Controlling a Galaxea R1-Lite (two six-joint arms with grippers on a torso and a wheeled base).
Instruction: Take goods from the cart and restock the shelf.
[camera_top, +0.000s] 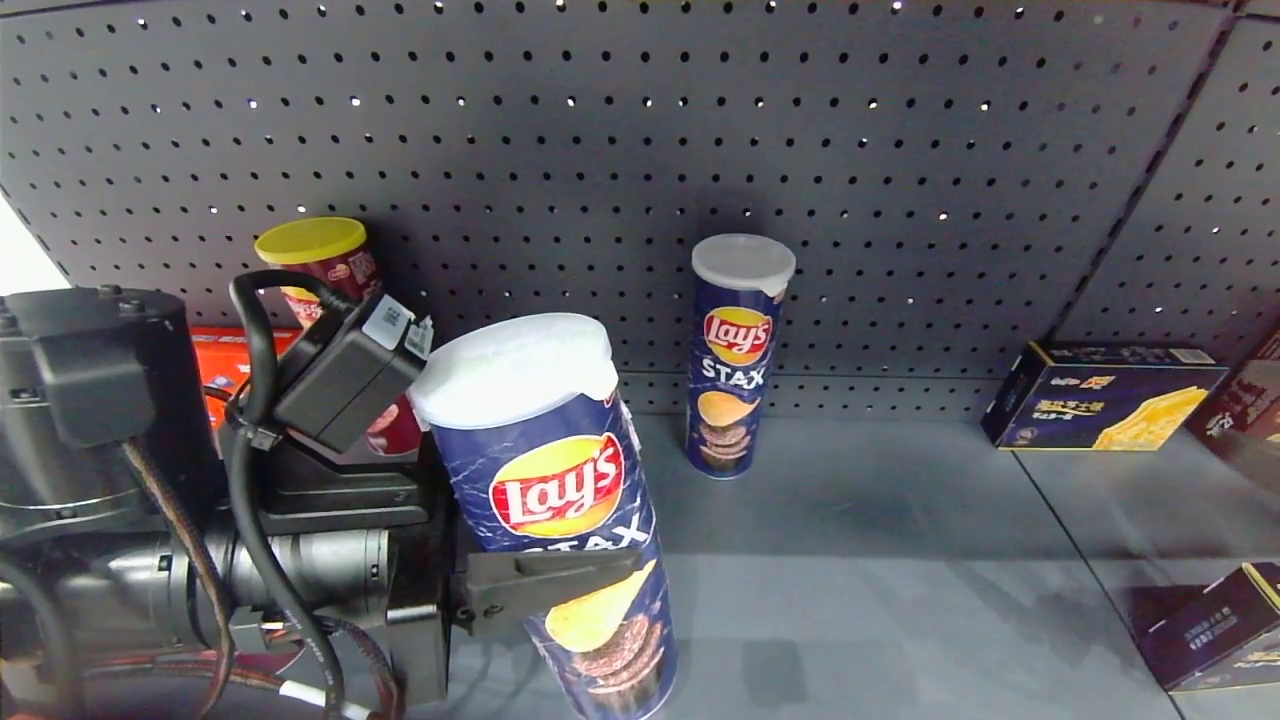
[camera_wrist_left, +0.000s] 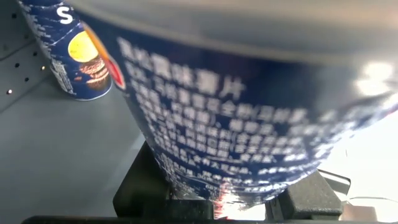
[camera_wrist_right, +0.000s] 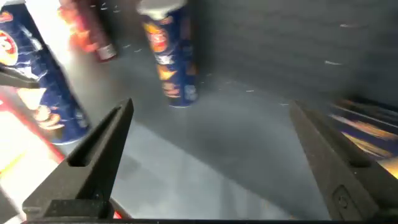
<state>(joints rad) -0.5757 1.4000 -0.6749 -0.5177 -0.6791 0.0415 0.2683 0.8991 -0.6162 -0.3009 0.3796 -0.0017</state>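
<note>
My left gripper (camera_top: 585, 600) is shut on a blue chips can (camera_top: 555, 480) with a white lid, held tilted at the front left of the grey shelf (camera_top: 900, 580). In the left wrist view this can (camera_wrist_left: 249, 106) is close up between the fingers (camera_wrist_left: 305, 199). A second blue chips can (camera_top: 736, 360) stands upright against the pegboard, to the right of the held one; it is also seen from both wrists (camera_wrist_left: 74, 56) (camera_wrist_right: 171, 56). My right gripper (camera_wrist_right: 217, 168) hangs open above the shelf floor, nothing between its fingers (camera_wrist_right: 99, 155).
A red can with a yellow lid (camera_top: 325, 265) and an orange box (camera_top: 225, 360) stand behind the left arm. Dark blue boxes lie at the right (camera_top: 1100, 395) and front right (camera_top: 1210, 625). The black pegboard (camera_top: 640, 130) closes the back. Bare shelf floor lies between the cans and the boxes.
</note>
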